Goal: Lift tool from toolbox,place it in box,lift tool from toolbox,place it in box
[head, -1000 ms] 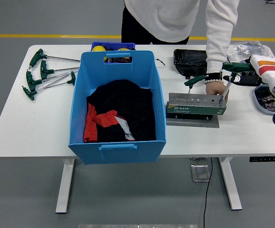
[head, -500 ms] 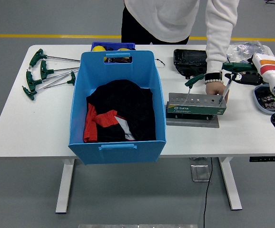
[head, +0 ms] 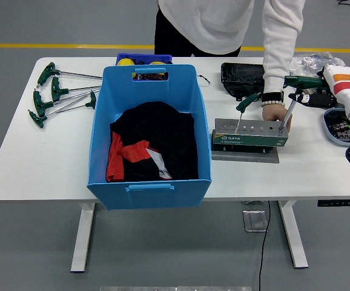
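A grey tool rack (head: 249, 133) stands on the table right of the big blue box (head: 151, 90), which holds black and red cloth. Two green T-handle wrenches stand in the rack. My right hand (head: 309, 96) comes in from the right edge and is shut on the green handle of the right wrench (head: 300, 81), whose shaft still reaches down to the rack's right end. The other wrench (head: 246, 102) stands near the rack's middle. A person's hand (head: 274, 113) presses on the rack's right end. My left arm is out of view.
Several more green T-handle wrenches (head: 59, 94) lie at the table's left. A black tray (head: 240, 77) and a plastic bag (head: 313, 62) sit at the back right. A small parts tray (head: 340, 128) is by the right edge. A blue bin with yellow items (head: 143, 59) stands behind the box.
My right forearm and hand have risen slightly, drawing the right wrench's handle a little upward. The person's hand stays on the rack.
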